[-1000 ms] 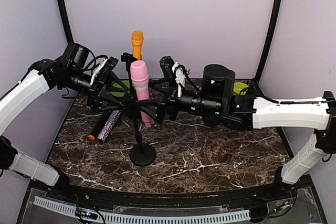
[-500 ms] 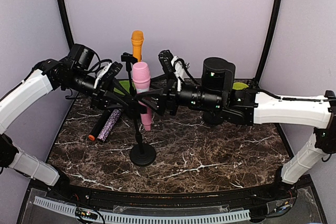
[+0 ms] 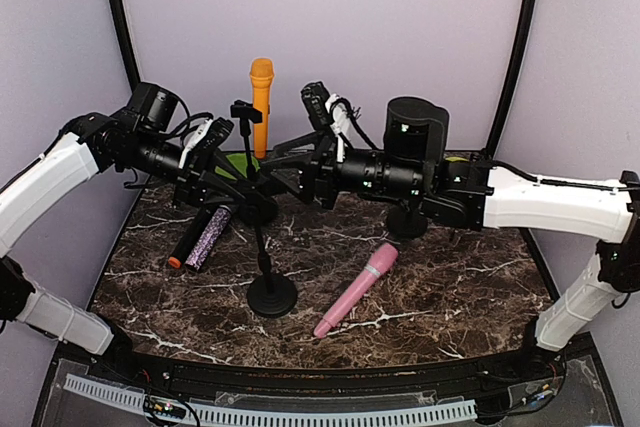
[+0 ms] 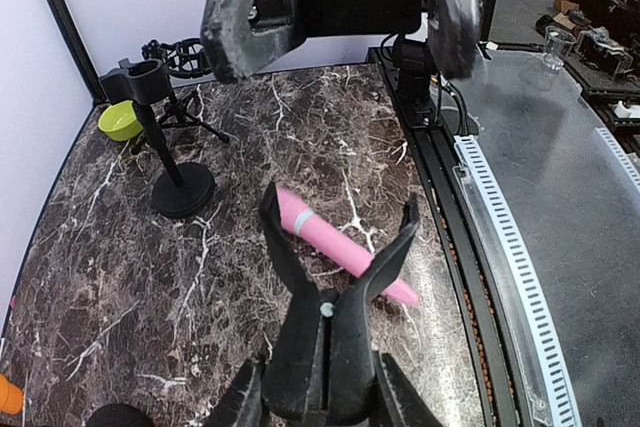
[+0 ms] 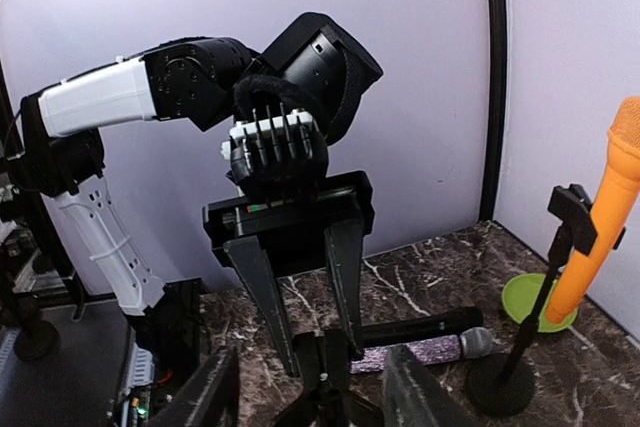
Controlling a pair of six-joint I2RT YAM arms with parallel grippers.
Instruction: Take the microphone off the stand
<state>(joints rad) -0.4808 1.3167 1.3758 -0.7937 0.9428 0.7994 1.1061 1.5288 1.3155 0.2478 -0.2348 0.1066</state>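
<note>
A: Where did we find the mic (image 3: 355, 290)?
B: Flat on the table (image 3: 450, 287), near its front edge, just right of the stand (image 3: 270, 292).
A: Claws?
B: We saw the left claw (image 5: 318, 339) clamped on the stand, the right claw (image 4: 348, 67) apart.

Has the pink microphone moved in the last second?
Yes. The pink microphone stood upright above the stand base; it now lies flat on the table, right of that base and apart from it.
</note>
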